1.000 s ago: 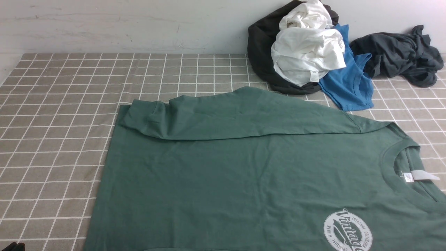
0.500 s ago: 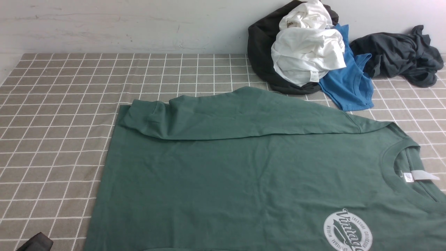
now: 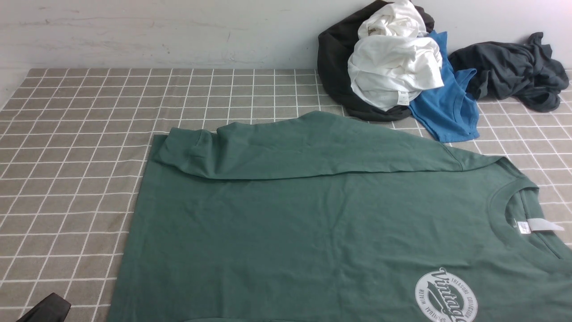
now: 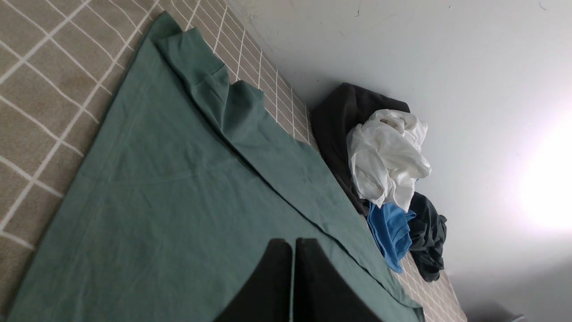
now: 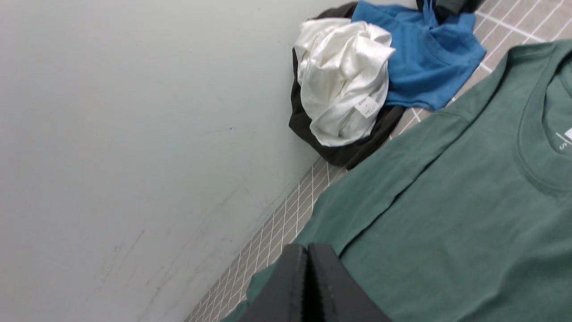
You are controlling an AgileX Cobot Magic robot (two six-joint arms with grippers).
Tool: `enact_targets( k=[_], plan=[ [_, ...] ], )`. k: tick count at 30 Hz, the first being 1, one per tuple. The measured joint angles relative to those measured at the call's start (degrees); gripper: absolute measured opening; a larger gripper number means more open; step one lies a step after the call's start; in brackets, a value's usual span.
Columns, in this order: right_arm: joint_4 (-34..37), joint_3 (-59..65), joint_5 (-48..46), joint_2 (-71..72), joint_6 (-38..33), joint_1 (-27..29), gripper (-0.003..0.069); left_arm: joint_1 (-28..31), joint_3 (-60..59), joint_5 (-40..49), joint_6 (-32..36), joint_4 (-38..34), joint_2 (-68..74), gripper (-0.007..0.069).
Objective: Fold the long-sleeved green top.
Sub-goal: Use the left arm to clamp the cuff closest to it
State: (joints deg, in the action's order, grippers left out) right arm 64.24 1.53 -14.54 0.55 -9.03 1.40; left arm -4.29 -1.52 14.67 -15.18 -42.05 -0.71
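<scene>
Fingers of the left gripper [image 4: 292, 250] were pressed together with only a thin seam between them, holding nothing; they hung over the green long-sleeved top [image 3: 313, 223], though whether they touched it was hard to judge. The right gripper [image 5: 307, 252] was likewise closed and empty, above the top's near side. The top lay flat, front up, on the checked tablecloth [image 3: 80, 134], its long axis running across the table: collar [image 3: 505, 205] toward the robot's right, hem toward its left. The far sleeve [image 3: 313, 147] was folded over the body, cuff pointing left. A round printed badge [image 3: 446, 295] sat near the collar. Beyond, against the wall, lay a white shirt [image 3: 393, 67], a blue shirt [image 3: 447, 107] and dark garments [image 3: 509, 71]
</scene>
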Motion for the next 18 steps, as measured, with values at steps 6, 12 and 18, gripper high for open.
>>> enact_targets(
  k=[6,12,18],
  plan=[
    [0.6,0.0,-1.2,0.0,-9.4,0.0,-0.0016,0.0,7.0,3.1,17.1,0.2,0.0,-0.0007],
    [-1.6,-7.4,-2.7,-3.1,-17.8,0.0,-0.0016,0.0,18.8,14.5,26.1,8.4,9.5,-0.0007],
    [-14.5,-23.7,-15.4,-18.2,-21.3,0.0,-0.0016,0.0,34.8,34.3,26.8,28.1,27.5,-0.0007]
  ],
)
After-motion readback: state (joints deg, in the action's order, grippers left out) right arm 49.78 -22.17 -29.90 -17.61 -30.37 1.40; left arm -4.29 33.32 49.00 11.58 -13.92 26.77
